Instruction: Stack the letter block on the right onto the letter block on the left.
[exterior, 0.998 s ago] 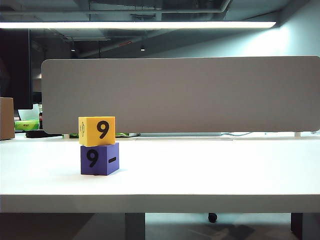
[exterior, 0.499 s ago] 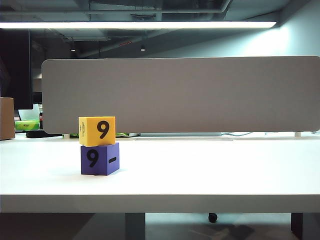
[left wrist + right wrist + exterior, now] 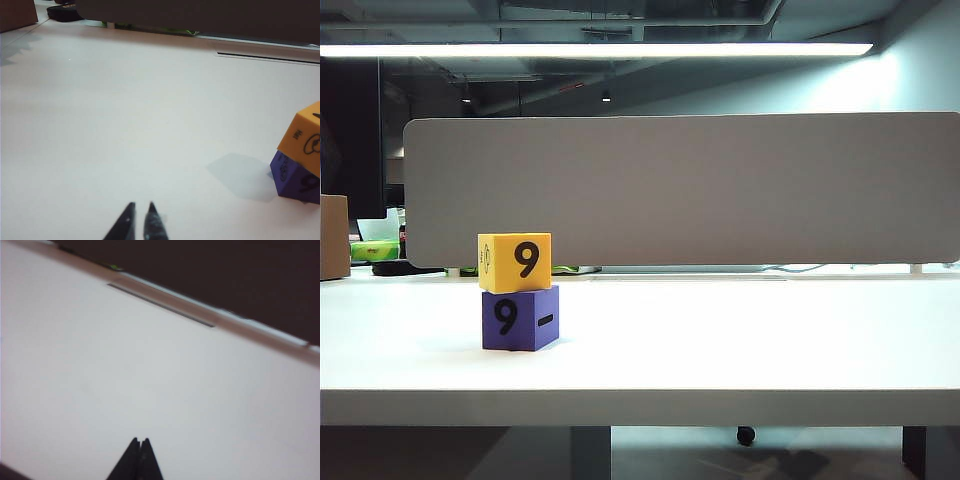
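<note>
Exterior view unchanged—yellow block (image 3: 514, 262) stays atop purple block (image 3: 520, 318), stack done; left gripper (image 3: 139, 209) nearly closed, right gripper (image 3: 139, 442) pressed together—both empty.

Nothing visibly changes in the exterior view: the yellow block (image 3: 514, 262) sits as before on the purple block (image 3: 520, 318).

Left gripper (image 3: 139, 221) with two slim black pointed fingertips, right gripper (image 3: 139, 454) with matching dark tapered fingertips, slightly blurred
</note>
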Action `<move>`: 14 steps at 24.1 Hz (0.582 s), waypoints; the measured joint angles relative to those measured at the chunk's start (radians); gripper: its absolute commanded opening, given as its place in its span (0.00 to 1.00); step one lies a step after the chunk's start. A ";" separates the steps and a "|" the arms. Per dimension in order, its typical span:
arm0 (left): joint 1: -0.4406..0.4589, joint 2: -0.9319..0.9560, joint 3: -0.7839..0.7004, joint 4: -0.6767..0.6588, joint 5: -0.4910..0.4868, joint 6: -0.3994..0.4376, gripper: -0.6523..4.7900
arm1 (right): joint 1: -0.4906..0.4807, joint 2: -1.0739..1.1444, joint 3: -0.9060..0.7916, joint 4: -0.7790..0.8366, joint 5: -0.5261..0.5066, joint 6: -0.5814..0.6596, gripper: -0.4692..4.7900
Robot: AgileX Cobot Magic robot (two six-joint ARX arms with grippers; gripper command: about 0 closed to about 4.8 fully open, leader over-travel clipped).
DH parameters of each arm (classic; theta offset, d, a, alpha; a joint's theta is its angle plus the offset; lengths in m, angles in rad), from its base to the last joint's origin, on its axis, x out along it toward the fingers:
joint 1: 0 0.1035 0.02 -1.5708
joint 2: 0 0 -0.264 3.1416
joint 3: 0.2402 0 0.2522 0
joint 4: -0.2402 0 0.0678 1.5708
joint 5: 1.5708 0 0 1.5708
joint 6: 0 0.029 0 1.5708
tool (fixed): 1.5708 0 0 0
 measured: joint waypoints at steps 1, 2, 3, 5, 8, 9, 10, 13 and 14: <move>0.000 0.000 0.000 -0.001 0.000 0.000 0.17 | -0.011 0.006 0.003 0.006 0.033 -0.006 0.09; 0.000 0.000 0.000 0.001 0.000 0.000 0.17 | -0.032 0.003 0.002 0.013 0.077 -0.010 0.09; 0.000 0.000 0.000 -0.001 0.000 0.000 0.17 | -0.045 0.003 0.000 0.011 0.084 -0.010 0.09; 0.000 0.000 0.000 0.000 0.000 0.000 0.17 | -0.057 0.003 0.000 0.013 0.085 -0.010 0.09; 0.000 0.000 0.000 0.000 0.000 0.000 0.17 | -0.102 0.003 -0.059 0.174 0.072 -0.010 0.09; 0.000 0.000 0.000 0.000 0.000 0.000 0.17 | -0.130 0.003 -0.118 0.296 0.062 -0.010 0.09; 0.000 0.000 0.000 0.000 0.000 0.000 0.17 | -0.149 0.003 -0.153 0.359 0.060 -0.010 0.09; 0.000 0.000 0.000 0.000 0.000 0.000 0.17 | -0.186 0.003 -0.225 0.502 0.040 0.035 0.09; 0.000 0.000 0.000 0.000 0.001 0.000 0.17 | -0.199 0.003 -0.239 0.531 0.037 0.064 0.09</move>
